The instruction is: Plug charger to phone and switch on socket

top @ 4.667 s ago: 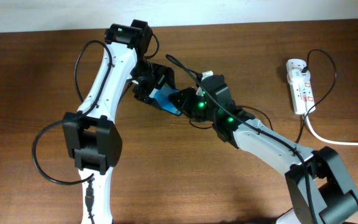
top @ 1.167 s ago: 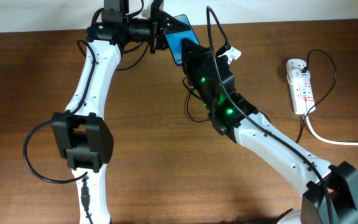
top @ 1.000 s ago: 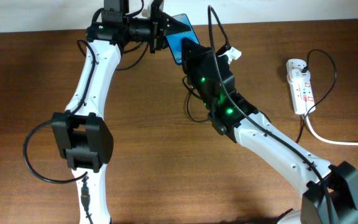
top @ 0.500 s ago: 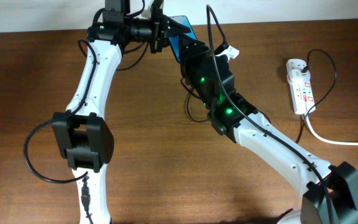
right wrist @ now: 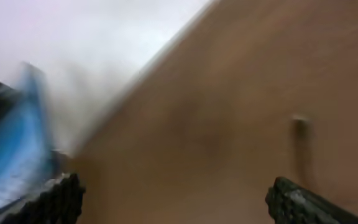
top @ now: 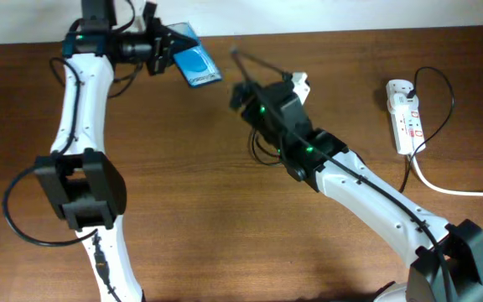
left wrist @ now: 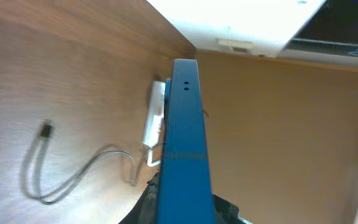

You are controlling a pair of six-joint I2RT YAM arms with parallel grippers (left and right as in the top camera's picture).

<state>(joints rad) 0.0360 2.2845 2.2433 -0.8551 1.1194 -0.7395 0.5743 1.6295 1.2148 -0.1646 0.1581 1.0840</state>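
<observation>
Two white robot arms work over a brown wooden bench [top: 183,218]. The left end effector [top: 168,54] is clamped on a small black-framed smartphone with a bright blue screen [top: 194,65], holding it raised and tilted near the far edge, toward the far-left corner. The right end effector [right wrist: 179,198] is spread wide with nothing between its fingers, near the middle of the far edge. In the left wrist view the thin black charger cable [left wrist: 45,130] lies curled on the bench with its connector tip free, well apart from the phone. The white power strip with red-marked switches [top: 405,116] sits by the right edge, with neither arm near it.

Likely trouble: the charger looks unplugged from the phone, so the right arm would have to find and pinch a tiny tip lying flat, and a poor pinch would misalign it with the port. The phone, held off the bench, could slip or twist when pushed against.

Half a second earlier the phone was close against the right end effector at the middle of the far edge; now the left arm has swung it away leftward, and the two are well apart
</observation>
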